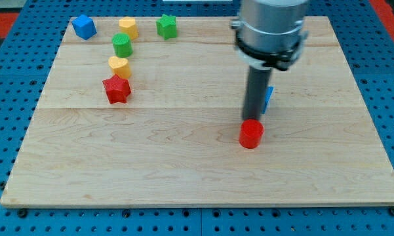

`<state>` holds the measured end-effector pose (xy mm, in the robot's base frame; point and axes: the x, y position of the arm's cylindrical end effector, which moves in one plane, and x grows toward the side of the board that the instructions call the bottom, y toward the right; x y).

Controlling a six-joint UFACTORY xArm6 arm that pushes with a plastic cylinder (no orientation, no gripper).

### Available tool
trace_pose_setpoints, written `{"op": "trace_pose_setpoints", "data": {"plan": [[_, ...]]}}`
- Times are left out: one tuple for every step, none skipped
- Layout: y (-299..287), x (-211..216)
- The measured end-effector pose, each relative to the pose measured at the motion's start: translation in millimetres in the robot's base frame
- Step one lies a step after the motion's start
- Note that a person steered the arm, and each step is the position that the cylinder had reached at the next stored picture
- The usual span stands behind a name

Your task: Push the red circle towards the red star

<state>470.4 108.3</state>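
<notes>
The red circle [251,134] lies on the wooden board [183,164], right of the middle. The red star [117,89] lies at the view's left, far from the circle. My tip [252,118] stands just behind the red circle, at its top edge, touching or nearly touching it. The dark rod rises from there to the grey arm [271,29] at the view's top.
A blue block [269,98] is partly hidden behind the rod. A yellow block [118,65] sits just above the red star, then a green block [122,44], a yellow block [128,27], a green star [166,26] and a blue block [84,27].
</notes>
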Motion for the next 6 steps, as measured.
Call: {"op": "trace_pose_setpoints", "data": {"plan": [[31, 24], [-38, 21], [-133, 11], [-56, 32], [-41, 70], [-104, 75]]}}
